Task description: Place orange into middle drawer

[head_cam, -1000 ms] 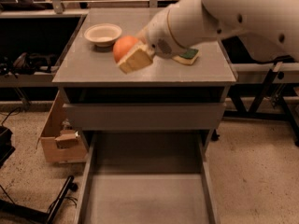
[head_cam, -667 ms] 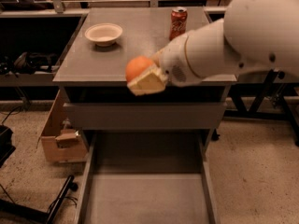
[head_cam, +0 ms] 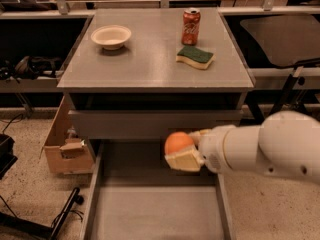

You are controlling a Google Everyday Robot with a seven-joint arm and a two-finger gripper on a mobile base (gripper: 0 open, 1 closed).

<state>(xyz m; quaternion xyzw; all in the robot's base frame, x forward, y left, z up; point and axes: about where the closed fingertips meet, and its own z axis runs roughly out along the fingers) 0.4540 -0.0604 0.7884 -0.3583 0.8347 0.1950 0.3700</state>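
The orange [head_cam: 177, 143] is a small round fruit held in my gripper [head_cam: 183, 154]. The gripper is shut on it, with a pale fingertip pad [head_cam: 184, 161] under it. The white arm reaches in from the right. The gripper holds the orange in the air in front of the cabinet, above the back part of the open middle drawer [head_cam: 155, 211]. That drawer is pulled far out and shows a flat grey floor and thin side walls. The drawer above it [head_cam: 150, 123] shows only its grey front panel.
On the cabinet top [head_cam: 150, 59] stand a white bowl [head_cam: 111, 36], a red soda can [head_cam: 190, 26] and a green and yellow sponge [head_cam: 195, 57]. A cardboard box [head_cam: 65, 144] sits on the floor at the left. Cables and a black stand lie at lower left.
My gripper has carried the orange from above the cabinet top, forward and down past the front edge, to a spot over the open middle drawer. The can and sponge are uncovered now.
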